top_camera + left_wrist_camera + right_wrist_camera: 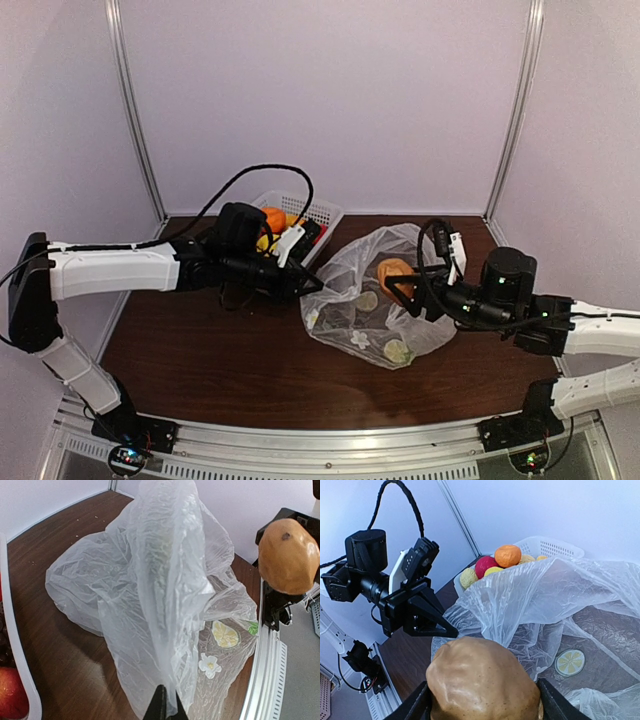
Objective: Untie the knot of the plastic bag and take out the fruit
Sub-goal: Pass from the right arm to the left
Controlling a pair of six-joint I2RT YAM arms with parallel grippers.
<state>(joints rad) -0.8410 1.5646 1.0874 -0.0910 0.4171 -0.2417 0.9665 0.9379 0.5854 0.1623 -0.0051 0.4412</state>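
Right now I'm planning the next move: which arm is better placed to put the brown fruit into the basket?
Right. The right hand holds the brown fruit outside the plastic bag; the left hand is shut on the bag's film, holding it up.

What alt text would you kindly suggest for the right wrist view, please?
The right end effector grips a brown fruit in the foreground. Beyond, the left end effector pinches the clear plastic bag; a white basket holding other fruits stands behind.
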